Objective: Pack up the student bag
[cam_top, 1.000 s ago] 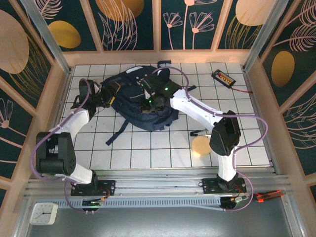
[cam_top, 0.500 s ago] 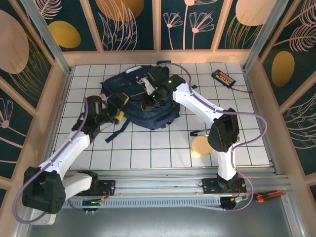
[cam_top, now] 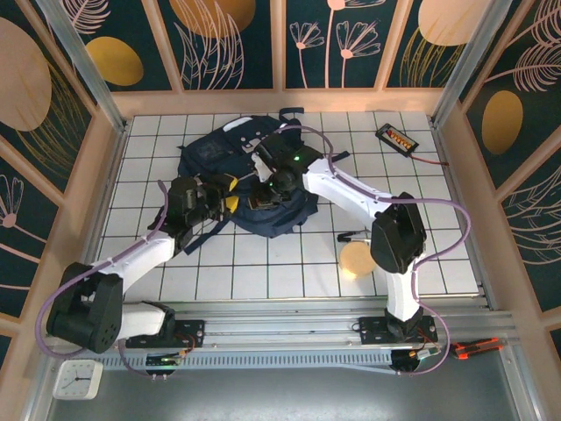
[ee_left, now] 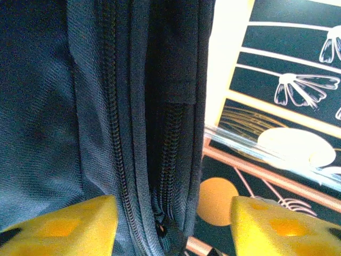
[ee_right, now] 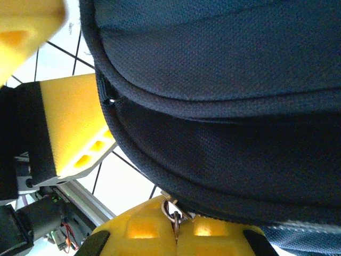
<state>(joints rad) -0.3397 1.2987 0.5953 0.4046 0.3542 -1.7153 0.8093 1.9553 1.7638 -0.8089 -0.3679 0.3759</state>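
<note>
Student bag (cam_top: 215, 158) dark navy fabric, white-grey patches (black straps trailing).

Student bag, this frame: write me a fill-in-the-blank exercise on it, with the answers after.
1. The fingers of the left tool and the right tool are ___.
2. The student bag's metal zipper pull is pinched by the ___ tool.
3. The tan disc lies beside the ___ arm.
Missing words: yellow; right; right.

Tan disc (cam_top: 357, 260) beside black pen (cam_top: 353, 235)
</note>
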